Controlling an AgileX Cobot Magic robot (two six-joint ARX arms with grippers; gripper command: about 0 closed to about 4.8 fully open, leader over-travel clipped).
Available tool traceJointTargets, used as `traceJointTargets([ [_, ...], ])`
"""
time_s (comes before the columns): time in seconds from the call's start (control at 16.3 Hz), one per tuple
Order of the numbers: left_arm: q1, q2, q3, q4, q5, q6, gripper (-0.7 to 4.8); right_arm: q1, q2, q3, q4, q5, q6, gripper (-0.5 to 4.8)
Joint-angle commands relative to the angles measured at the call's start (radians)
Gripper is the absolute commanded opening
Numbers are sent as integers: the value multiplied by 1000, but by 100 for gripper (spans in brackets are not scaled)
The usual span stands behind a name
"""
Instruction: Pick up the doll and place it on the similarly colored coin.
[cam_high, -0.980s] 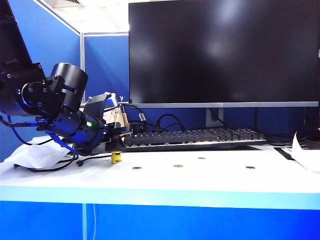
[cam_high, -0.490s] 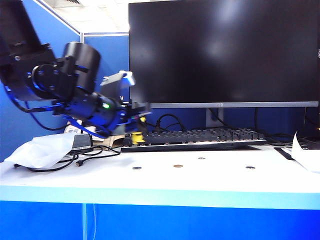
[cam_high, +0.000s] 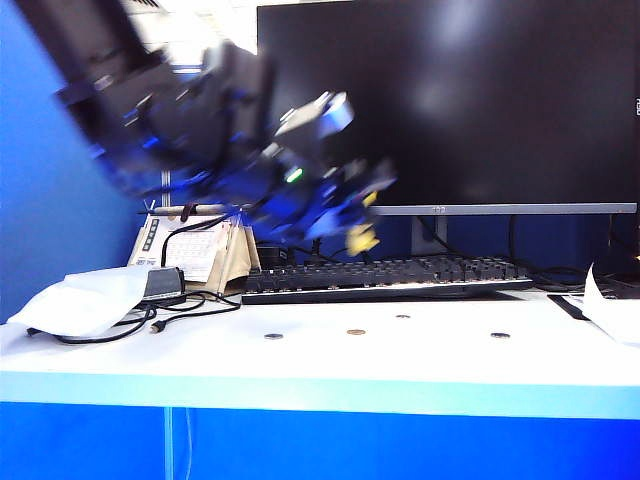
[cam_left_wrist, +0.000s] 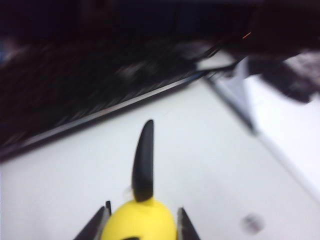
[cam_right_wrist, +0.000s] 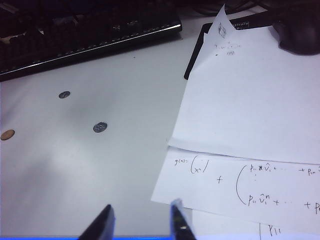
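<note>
— Left tool (cam_high: 362, 215) first: where is it?
— High above the tabletop (cam_high: 300, 370), in front of the monitor (cam_high: 450, 100) and over the keyboard (cam_high: 390, 275), blurred in the exterior view.
— Is it carrying anything?
— Yes. Its jaws are clamped on the doll (cam_left_wrist: 141, 220); the wrist view shows the yellow head between both fingers (cam_left_wrist: 95, 227), one black-edged ear pointing up. From outside the doll (cam_high: 362, 238) reads as a yellow smear at the tool's tip.
— And the coin?
— The coin (cam_high: 356, 332), golden-brown, lies flat on the tabletop in front of the keyboard, well below the doll. Three dark grey coins (cam_high: 273, 336) lie around it.
— The right tool (cam_right_wrist: 141, 220)?
— Its fingers are spread with nothing between them, low over the tabletop beside some handwritten sheets of paper (cam_right_wrist: 250, 125). The coin (cam_right_wrist: 7, 134) sits at the frame's edge there.
</note>
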Motion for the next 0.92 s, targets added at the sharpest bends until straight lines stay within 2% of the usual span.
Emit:
traceJointTargets([
  [0.06, -18, 3, 20, -28, -44, -8, -5, 2, -1, 2, -12, 2, 4, 148],
  [0.92, -2, 130, 19, -27, -44, -21, -5, 2, -1, 2, -13, 2, 4, 148],
])
